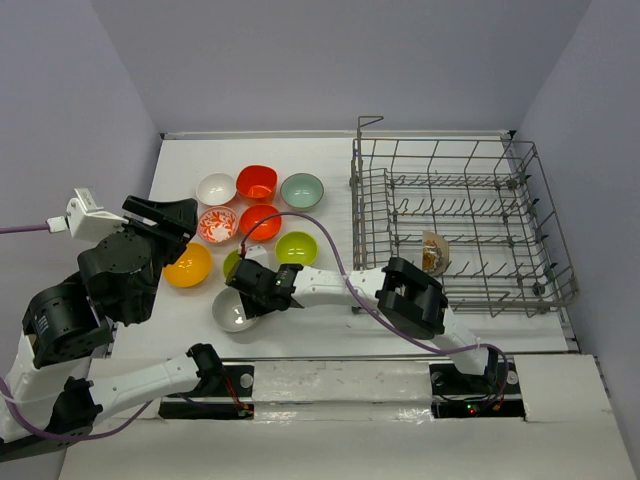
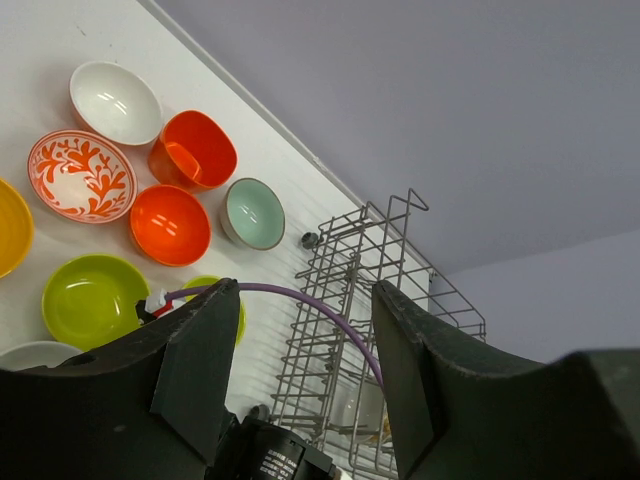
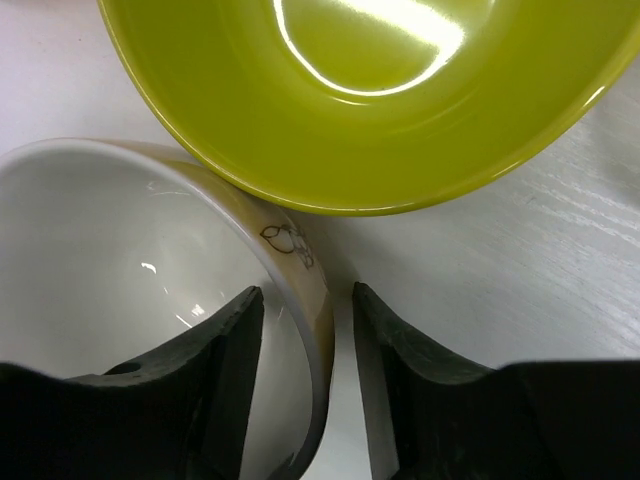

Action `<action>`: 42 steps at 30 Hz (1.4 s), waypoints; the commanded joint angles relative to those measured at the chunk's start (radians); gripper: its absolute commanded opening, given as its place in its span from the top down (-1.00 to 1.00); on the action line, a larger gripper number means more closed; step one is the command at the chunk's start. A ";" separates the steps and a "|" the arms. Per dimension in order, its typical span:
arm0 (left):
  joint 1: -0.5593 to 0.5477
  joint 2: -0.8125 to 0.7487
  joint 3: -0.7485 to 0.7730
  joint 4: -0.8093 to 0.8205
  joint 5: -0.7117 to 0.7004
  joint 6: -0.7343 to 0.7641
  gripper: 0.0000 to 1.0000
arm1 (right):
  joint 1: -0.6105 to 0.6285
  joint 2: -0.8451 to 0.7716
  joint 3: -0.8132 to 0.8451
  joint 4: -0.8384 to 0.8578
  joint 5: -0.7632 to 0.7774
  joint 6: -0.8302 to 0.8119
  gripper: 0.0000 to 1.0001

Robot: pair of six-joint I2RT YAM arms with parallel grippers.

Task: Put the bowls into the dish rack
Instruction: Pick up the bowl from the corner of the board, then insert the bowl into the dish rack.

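Observation:
Several bowls sit on the table left of the dish rack (image 1: 460, 225): white (image 1: 216, 188), red-orange (image 1: 256, 182), teal-grey (image 1: 302, 190), red-patterned (image 1: 218, 225), orange-yellow (image 1: 188, 265) and lime green (image 1: 296, 247). My right gripper (image 1: 262, 292) is low over a white bowl (image 1: 232, 312) with a beige outside. In the right wrist view the gripper (image 3: 305, 292) is open, one finger inside the bowl (image 3: 110, 250), one outside, with a gap on each side of the rim. A lime bowl (image 3: 350, 90) touches it. My left gripper (image 2: 305, 300) is open, empty and raised at the left.
One bowl (image 1: 434, 253) stands on edge among the tines near the rack's front left. The rack also shows in the left wrist view (image 2: 370, 300). A purple cable (image 1: 330, 250) arcs over the right arm. The table's back edge runs just behind the bowls.

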 commanded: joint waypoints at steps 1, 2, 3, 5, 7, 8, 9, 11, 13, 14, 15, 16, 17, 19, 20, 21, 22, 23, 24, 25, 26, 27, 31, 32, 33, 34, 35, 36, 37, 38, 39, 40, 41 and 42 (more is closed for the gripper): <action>0.006 -0.013 -0.012 0.019 -0.026 0.000 -0.29 | -0.002 0.000 -0.013 0.063 0.004 0.016 0.10; 0.006 -0.014 -0.016 0.021 -0.025 -0.002 -0.29 | -0.002 0.000 -0.016 0.067 0.004 0.018 0.15; 0.006 -0.014 -0.018 0.021 -0.025 -0.002 -0.29 | -0.002 0.000 -0.019 0.071 0.004 0.018 0.18; 0.006 -0.019 -0.024 0.021 -0.025 -0.005 -0.29 | -0.002 -0.001 -0.032 0.086 0.001 0.019 0.28; 0.006 -0.020 -0.026 0.021 -0.023 -0.006 -0.29 | -0.002 -0.001 -0.038 0.093 0.003 0.019 0.42; 0.006 -0.022 -0.026 0.021 -0.023 -0.006 -0.29 | -0.002 0.000 -0.039 0.094 0.004 0.019 0.48; 0.006 -0.022 -0.027 0.021 -0.023 -0.006 -0.29 | -0.002 0.000 -0.039 0.093 0.004 0.018 0.55; 0.006 -0.025 -0.030 0.021 -0.022 -0.011 -0.29 | -0.002 -0.001 -0.039 0.094 0.006 0.016 0.73; 0.006 -0.027 -0.033 0.021 -0.020 -0.009 -0.29 | -0.002 -0.006 -0.039 0.093 0.006 0.009 0.89; 0.006 -0.028 -0.035 0.021 -0.020 -0.011 -0.29 | -0.002 -0.012 -0.041 0.094 0.007 0.004 0.98; 0.006 -0.028 -0.035 0.021 -0.020 -0.012 -0.29 | -0.002 -0.029 -0.047 0.093 0.006 -0.007 0.98; 0.006 -0.028 -0.033 0.022 -0.020 -0.011 -0.29 | -0.002 -0.043 -0.053 0.091 0.007 -0.010 0.98; 0.006 -0.028 -0.033 0.022 -0.020 -0.012 -0.29 | -0.002 -0.059 -0.059 0.091 0.009 -0.014 0.98; 0.006 -0.030 -0.033 0.031 -0.019 -0.009 -0.29 | -0.002 -0.121 -0.079 0.079 0.000 -0.033 0.98; 0.006 -0.030 -0.035 0.036 -0.019 -0.006 -0.29 | -0.002 -0.142 -0.084 0.071 -0.007 -0.047 0.98; 0.006 -0.030 -0.036 0.041 -0.017 -0.002 -0.29 | -0.002 -0.194 -0.093 0.062 -0.013 -0.056 0.98; 0.007 -0.028 -0.041 0.053 -0.016 0.001 -0.29 | -0.002 -0.222 -0.099 0.044 -0.017 -0.063 0.98; 0.006 -0.028 -0.044 0.061 -0.013 0.003 -0.29 | -0.002 -0.251 -0.105 0.033 -0.017 -0.082 0.98; 0.006 -0.028 -0.047 0.068 -0.011 0.006 -0.29 | -0.002 -0.282 -0.111 0.019 -0.016 -0.091 0.98; 0.006 -0.027 -0.050 0.086 -0.010 0.009 -0.29 | -0.002 -0.314 -0.119 -0.011 -0.014 -0.100 0.98; 0.006 -0.027 -0.058 0.096 -0.008 0.017 -0.28 | -0.002 -0.378 -0.122 -0.027 -0.002 -0.116 0.98; 0.006 -0.027 -0.062 0.110 -0.006 0.021 -0.29 | -0.002 -0.414 -0.128 -0.042 0.007 -0.120 0.98; 0.006 -0.004 -0.073 0.200 0.006 0.064 -0.29 | -0.002 -0.604 -0.139 -0.151 0.123 -0.140 0.98; 0.006 0.004 -0.072 0.214 0.007 0.089 -0.29 | -0.002 -0.680 -0.136 -0.174 0.162 -0.142 0.98; 0.006 0.015 -0.069 0.231 0.015 0.099 -0.29 | -0.002 -0.719 -0.135 -0.205 0.212 -0.142 0.98; 0.006 0.035 -0.062 0.258 0.020 0.110 -0.29 | -0.002 -0.757 -0.133 -0.266 0.319 -0.137 0.98; 0.006 0.044 -0.061 0.274 0.024 0.135 -0.30 | -0.002 -0.794 -0.127 -0.297 0.372 -0.133 0.98; 0.006 0.052 -0.058 0.292 0.036 0.149 -0.30 | -0.002 -0.857 -0.124 -0.330 0.427 -0.122 0.98; 0.006 0.067 -0.056 0.329 0.043 0.162 -0.31 | -0.002 -0.888 -0.116 -0.398 0.534 -0.114 0.98; 0.006 0.073 -0.055 0.346 0.049 0.175 -0.34 | -0.002 -0.912 -0.107 -0.435 0.588 -0.107 0.98; 0.006 0.081 -0.053 0.364 0.065 0.204 -0.35 | -0.002 -0.950 -0.077 -0.482 0.649 -0.073 0.98; 0.006 0.088 -0.053 0.381 0.078 0.215 -0.35 | -0.002 -0.966 -0.057 -0.583 0.705 -0.050 0.98; 0.006 0.107 -0.055 0.418 0.092 0.231 -0.36 | -0.002 -0.978 -0.037 -0.634 0.818 -0.028 0.98; 0.006 0.118 -0.056 0.435 0.108 0.245 -0.36 | -0.002 -0.988 -0.014 -0.695 0.875 0.002 0.98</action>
